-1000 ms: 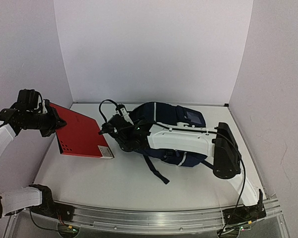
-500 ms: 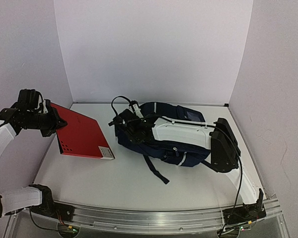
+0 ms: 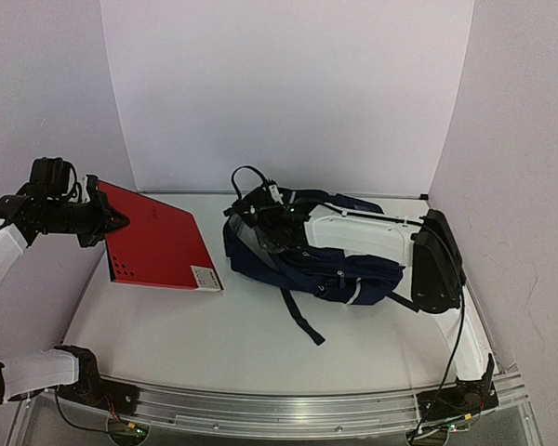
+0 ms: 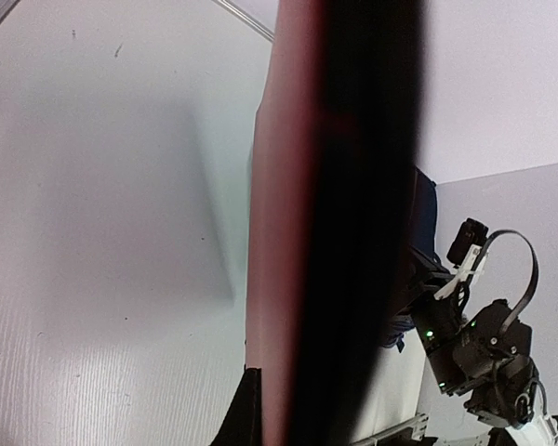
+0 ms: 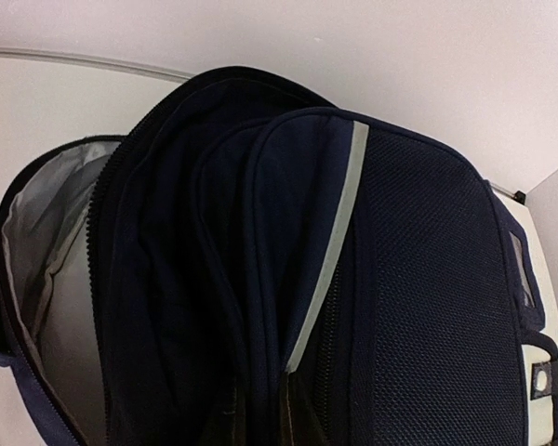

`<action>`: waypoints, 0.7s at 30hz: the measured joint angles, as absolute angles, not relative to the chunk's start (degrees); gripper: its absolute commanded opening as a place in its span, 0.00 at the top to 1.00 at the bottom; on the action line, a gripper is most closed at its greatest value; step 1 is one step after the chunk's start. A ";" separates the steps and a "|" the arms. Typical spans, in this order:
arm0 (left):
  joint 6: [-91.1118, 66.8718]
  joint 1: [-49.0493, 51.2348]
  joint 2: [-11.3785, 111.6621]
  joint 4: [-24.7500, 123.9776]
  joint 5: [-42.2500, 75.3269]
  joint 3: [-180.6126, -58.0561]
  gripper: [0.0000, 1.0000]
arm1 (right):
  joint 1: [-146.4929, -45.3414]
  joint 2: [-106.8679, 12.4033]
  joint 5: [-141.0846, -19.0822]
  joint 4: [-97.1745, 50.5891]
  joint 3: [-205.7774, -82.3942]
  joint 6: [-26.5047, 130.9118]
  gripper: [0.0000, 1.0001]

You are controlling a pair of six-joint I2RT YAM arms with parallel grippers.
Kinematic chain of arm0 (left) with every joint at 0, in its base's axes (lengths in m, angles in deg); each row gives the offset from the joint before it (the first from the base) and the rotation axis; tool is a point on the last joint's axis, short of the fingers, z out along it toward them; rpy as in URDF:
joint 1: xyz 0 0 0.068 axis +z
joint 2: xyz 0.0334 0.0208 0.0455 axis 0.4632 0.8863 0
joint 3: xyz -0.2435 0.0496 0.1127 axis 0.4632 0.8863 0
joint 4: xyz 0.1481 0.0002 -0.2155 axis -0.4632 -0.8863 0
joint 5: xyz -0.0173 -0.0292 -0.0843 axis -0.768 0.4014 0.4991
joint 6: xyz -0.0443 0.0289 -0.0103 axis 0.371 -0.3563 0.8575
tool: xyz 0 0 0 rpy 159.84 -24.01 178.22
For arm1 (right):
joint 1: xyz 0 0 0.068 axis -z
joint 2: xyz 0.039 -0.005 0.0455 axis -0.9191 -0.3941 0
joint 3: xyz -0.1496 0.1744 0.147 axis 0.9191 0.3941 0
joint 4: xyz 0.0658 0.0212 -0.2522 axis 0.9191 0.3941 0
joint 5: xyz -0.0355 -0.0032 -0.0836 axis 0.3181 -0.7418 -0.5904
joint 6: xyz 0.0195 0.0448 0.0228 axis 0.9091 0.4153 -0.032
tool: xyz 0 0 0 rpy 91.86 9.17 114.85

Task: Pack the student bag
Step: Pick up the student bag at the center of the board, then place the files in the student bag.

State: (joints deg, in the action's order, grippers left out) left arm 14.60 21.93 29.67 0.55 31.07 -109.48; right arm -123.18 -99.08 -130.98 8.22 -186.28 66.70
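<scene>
Closure of right gripper (image 3: 259, 212) on the student bag (image 3: 344, 274) rim is new, propping its mouth open; left gripper (image 3: 110, 223) grips the red book (image 3: 158, 246).

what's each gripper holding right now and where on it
Left gripper pinches the red book by one side edge; right gripper grips the student bag by fabric at its open top.

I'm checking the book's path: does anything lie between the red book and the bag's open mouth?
Nothing visible. Only table separates the red book from the mouth of the student bag, which the right gripper pinches open.
</scene>
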 measured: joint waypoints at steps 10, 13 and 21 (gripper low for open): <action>16.23 21.99 31.92 8.99 48.23 -110.95 1.00 | -119.80 -78.06 -115.08 2.35 -171.27 64.39 1.00; 20.21 21.99 31.90 14.84 53.46 -110.87 1.00 | -119.37 -73.61 -110.42 0.23 -167.29 64.21 1.00; 31.00 20.72 31.71 29.85 60.08 -103.44 1.00 | -119.95 -66.02 -102.55 -7.33 -155.82 65.39 1.00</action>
State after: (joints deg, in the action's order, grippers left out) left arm 31.00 20.72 31.71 29.85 60.08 -103.44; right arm -119.95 -66.02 -102.55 -7.33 -155.82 65.39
